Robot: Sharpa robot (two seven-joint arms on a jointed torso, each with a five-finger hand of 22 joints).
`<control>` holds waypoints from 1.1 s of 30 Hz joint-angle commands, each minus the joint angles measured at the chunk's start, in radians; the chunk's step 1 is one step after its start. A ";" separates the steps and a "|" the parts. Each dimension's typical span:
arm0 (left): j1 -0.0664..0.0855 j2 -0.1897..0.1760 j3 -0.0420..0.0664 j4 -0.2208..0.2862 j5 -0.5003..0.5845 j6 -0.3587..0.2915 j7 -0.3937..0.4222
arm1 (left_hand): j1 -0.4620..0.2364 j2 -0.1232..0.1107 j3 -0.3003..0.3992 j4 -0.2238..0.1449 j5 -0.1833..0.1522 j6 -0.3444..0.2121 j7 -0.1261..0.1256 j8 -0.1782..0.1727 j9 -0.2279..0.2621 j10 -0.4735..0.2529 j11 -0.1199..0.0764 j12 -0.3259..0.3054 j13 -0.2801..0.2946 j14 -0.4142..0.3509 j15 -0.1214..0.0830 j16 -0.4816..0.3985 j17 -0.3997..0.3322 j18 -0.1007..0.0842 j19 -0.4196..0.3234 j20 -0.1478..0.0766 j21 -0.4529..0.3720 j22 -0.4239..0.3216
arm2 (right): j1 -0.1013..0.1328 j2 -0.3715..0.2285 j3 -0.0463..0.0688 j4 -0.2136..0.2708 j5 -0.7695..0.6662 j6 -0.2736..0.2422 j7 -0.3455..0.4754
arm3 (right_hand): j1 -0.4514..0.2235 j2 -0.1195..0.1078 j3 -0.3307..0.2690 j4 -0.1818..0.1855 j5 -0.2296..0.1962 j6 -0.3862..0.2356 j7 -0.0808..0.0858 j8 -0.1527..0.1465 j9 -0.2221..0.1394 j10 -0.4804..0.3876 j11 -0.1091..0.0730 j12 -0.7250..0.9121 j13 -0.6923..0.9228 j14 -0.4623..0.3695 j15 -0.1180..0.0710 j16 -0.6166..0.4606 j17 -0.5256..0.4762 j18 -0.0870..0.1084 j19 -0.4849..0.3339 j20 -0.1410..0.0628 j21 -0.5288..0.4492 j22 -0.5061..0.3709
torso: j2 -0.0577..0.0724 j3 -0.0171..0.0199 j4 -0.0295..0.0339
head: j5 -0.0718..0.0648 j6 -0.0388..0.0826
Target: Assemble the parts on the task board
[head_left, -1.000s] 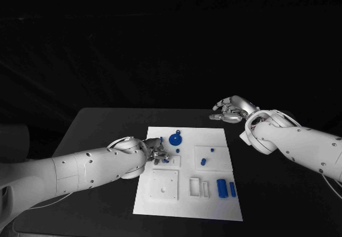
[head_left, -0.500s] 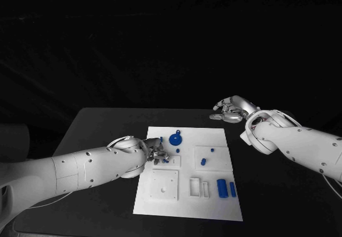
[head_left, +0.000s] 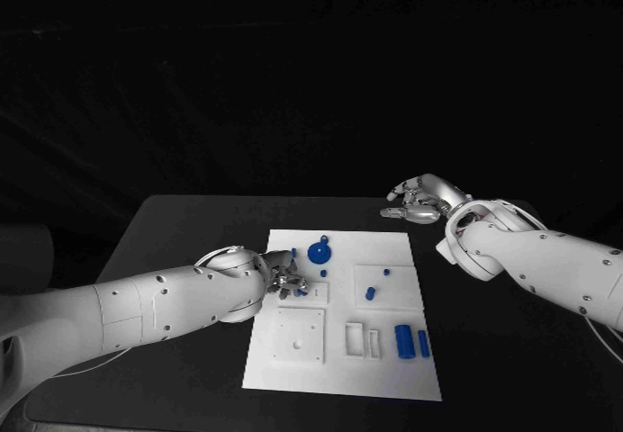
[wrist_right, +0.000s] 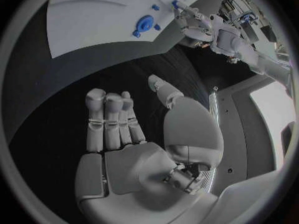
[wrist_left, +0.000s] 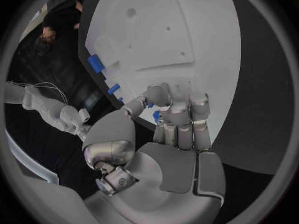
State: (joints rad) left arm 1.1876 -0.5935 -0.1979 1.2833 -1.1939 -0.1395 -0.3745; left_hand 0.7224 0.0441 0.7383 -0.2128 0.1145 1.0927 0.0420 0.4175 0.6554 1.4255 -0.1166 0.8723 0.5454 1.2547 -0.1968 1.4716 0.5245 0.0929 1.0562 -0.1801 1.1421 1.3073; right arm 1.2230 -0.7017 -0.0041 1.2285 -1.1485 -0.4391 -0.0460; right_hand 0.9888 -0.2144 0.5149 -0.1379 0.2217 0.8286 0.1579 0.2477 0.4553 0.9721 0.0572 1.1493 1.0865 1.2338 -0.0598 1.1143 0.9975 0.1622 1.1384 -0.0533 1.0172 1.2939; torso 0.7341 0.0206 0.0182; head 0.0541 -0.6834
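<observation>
The white task board (head_left: 340, 360) lies in the middle of the black table. My left hand (head_left: 285, 277) hovers over the board's left part and pinches a small blue part (wrist_left: 156, 116) between thumb and fingers. A round blue part with a stem (head_left: 320, 254) sits just behind that hand. A short blue peg (head_left: 370, 293) and a tiny blue piece (head_left: 385, 271) stand on the board's right half. Two blue cylinders (head_left: 404, 342) lie on the board near the right edge. My right hand (head_left: 418, 203) hangs over the table beyond the board's far right corner, holding nothing, fingers loosely bent and thumb apart.
A raised white square plate (head_left: 299, 337) and narrow white frames (head_left: 362, 341) sit on the board's near half. Black table (head_left: 188, 243) surrounds the board on all sides. In the right wrist view the board (wrist_right: 81, 20) and my left hand (wrist_right: 196, 25) lie ahead of the right hand (wrist_right: 124, 134).
</observation>
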 commanded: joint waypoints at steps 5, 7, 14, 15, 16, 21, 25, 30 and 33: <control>-0.013 0.001 -0.010 -0.003 -0.015 0.077 -0.034 | 0.009 -0.001 -0.002 0.012 -0.034 0.145 -0.059 -0.005 -0.001 -0.013 -0.010 0.008 -0.001 0.027 -0.035 0.008 -0.002 0.018 0.007 -0.095 0.004 0.002 | -0.001 0.000 0.000 0.001 0.000 0.011 0.012 | -0.009 0.002 -0.007 0.001 0.005 -0.002 0.006 0.005 -0.001 0.000 -0.007 0.005 -0.002 0.009 -0.001 0.001 -0.001 0.100 0.004 -0.002 -0.004 0.001 | 0.000 0.0006 -0.0004 | 0.001 0.000; -0.013 0.001 -0.010 -0.002 -0.015 0.080 -0.032 | 0.008 -0.003 -0.004 0.016 -0.044 0.146 -0.059 -0.004 -0.001 -0.013 -0.010 0.009 -0.001 0.027 -0.035 0.009 -0.003 0.018 0.007 -0.095 0.004 0.002 | -0.001 0.000 0.000 0.001 0.000 0.011 0.012 | -0.009 0.002 -0.007 0.002 0.005 -0.002 0.006 0.005 -0.001 0.000 -0.007 0.006 -0.002 0.009 -0.001 0.001 -0.001 0.100 0.004 -0.002 -0.004 0.001 | 0.000 0.0009 -0.0005 | 0.002 0.000; -0.013 0.002 -0.010 -0.003 -0.014 0.096 -0.032 | -0.008 -0.014 -0.013 0.035 -0.015 0.148 -0.059 -0.003 -0.001 -0.013 -0.010 0.015 0.000 0.026 -0.035 0.013 -0.004 0.018 0.004 -0.094 0.005 0.003 | -0.001 0.000 0.000 0.000 0.000 0.011 0.013 | -0.008 0.004 -0.007 0.001 0.006 -0.001 0.006 0.006 -0.001 0.000 -0.008 0.006 -0.003 0.009 -0.002 0.001 -0.002 0.100 0.004 -0.002 -0.004 0.002 | 0.000 0.0008 -0.0008 | 0.003 -0.002; -0.013 0.002 -0.010 -0.003 -0.014 0.095 -0.032 | -0.008 -0.015 -0.013 0.036 -0.013 0.148 -0.059 -0.003 -0.001 -0.013 -0.010 0.015 0.000 0.026 -0.035 0.013 -0.004 0.018 0.004 -0.094 0.005 0.003 | -0.001 -0.001 0.000 0.000 0.001 0.011 0.013 | -0.008 0.004 -0.007 0.001 0.006 -0.001 0.006 0.006 -0.001 0.000 -0.008 0.006 -0.003 0.010 -0.002 0.001 -0.002 0.100 0.004 -0.002 -0.004 0.002 | 0.000 0.0007 -0.0007 | 0.003 -0.002; -0.013 0.002 -0.010 -0.004 -0.014 0.093 -0.032 | -0.008 -0.014 -0.013 0.036 -0.011 0.148 -0.059 -0.003 -0.001 -0.013 -0.010 0.016 0.001 0.026 -0.035 0.013 -0.005 0.018 0.004 -0.094 0.005 0.003 | -0.001 -0.001 0.000 0.000 0.001 0.011 0.013 | -0.008 0.004 -0.007 0.001 0.006 -0.001 0.006 0.006 -0.001 0.000 -0.008 0.006 -0.003 0.010 -0.002 0.001 -0.002 0.100 0.004 -0.002 -0.004 0.002 | 0.000 0.0009 -0.0007 | 0.003 -0.002; -0.013 0.004 -0.010 -0.006 -0.013 0.086 -0.032 | -0.018 -0.023 -0.018 0.044 -0.020 0.148 -0.059 -0.003 -0.001 -0.013 -0.009 0.017 0.001 0.025 -0.034 0.014 -0.006 0.018 0.003 -0.093 0.005 0.003 | -0.001 0.000 0.000 0.000 0.001 0.011 0.013 | -0.009 0.004 -0.007 0.002 0.006 -0.001 0.006 0.006 -0.002 0.000 -0.008 0.006 -0.003 0.010 -0.002 0.001 -0.002 0.100 0.005 -0.002 -0.004 0.002 | 0.000 0.0005 -0.0009 | 0.003 0.000; -0.013 0.006 -0.010 -0.009 -0.013 0.077 -0.034 | -0.030 -0.041 -0.022 0.066 -0.060 0.148 -0.059 -0.003 -0.002 -0.015 -0.009 0.019 0.000 0.024 -0.034 0.015 -0.008 0.020 0.002 -0.094 0.005 0.002 | -0.001 0.001 0.000 -0.001 0.001 0.012 0.013 | -0.009 0.004 -0.007 0.002 0.006 -0.001 0.006 0.006 -0.002 0.000 -0.008 0.006 -0.003 0.010 -0.002 0.001 -0.002 0.100 0.005 -0.002 -0.004 0.002 | 0.000 0.0001 -0.0008 | 0.003 0.000; -0.013 0.006 -0.010 -0.016 -0.013 0.060 -0.036 | -0.077 -0.087 -0.046 0.113 -0.066 0.144 -0.058 -0.001 0.000 -0.016 -0.008 0.020 -0.001 0.021 -0.033 0.016 -0.009 0.020 0.000 -0.093 0.004 0.001 | -0.001 0.001 0.000 -0.001 0.001 0.011 0.013 | -0.009 0.004 -0.008 0.002 0.007 -0.001 0.006 0.005 -0.002 0.000 -0.008 0.007 -0.004 0.010 -0.002 0.001 -0.002 0.100 0.005 -0.002 -0.005 0.002 | 0.000 0.0002 -0.0004 | 0.001 0.002; -0.013 0.007 -0.010 -0.019 -0.008 0.056 -0.036 | -0.087 -0.106 -0.046 0.130 -0.066 0.142 -0.058 -0.001 0.001 -0.017 -0.009 0.020 -0.001 0.020 -0.034 0.017 -0.009 0.023 -0.001 -0.095 0.004 0.001 | -0.002 0.001 0.000 -0.001 0.001 0.012 0.013 | -0.010 0.004 -0.008 0.002 0.007 -0.001 0.006 0.005 -0.002 0.000 -0.008 0.007 -0.004 0.010 -0.002 0.001 -0.002 0.100 0.005 -0.002 -0.005 0.002 | 0.000 -0.0001 -0.0006 | 0.000 0.001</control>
State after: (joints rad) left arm 1.1780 -0.5883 -0.2055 1.2672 -1.2007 -0.1047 -0.3925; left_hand 0.6367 -0.0512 0.6922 -0.0873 0.0531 1.2383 -0.0182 0.4133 0.6560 1.4033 -0.1256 0.8897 0.5449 1.2677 -0.2226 1.4824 0.5168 0.1091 1.0561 -0.1803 1.1421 1.3077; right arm 1.2220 -0.7017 -0.0041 1.2275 -1.1473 -0.4383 -0.0439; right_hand 0.9888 -0.2144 0.5122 -0.1352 0.2248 0.8259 0.1570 0.2477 0.4545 0.9721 0.0571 1.1493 1.0839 1.2362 -0.0623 1.1143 0.9967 0.1622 1.1383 -0.0527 1.0172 1.2946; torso 0.7342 0.0208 0.0174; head 0.0551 -0.6821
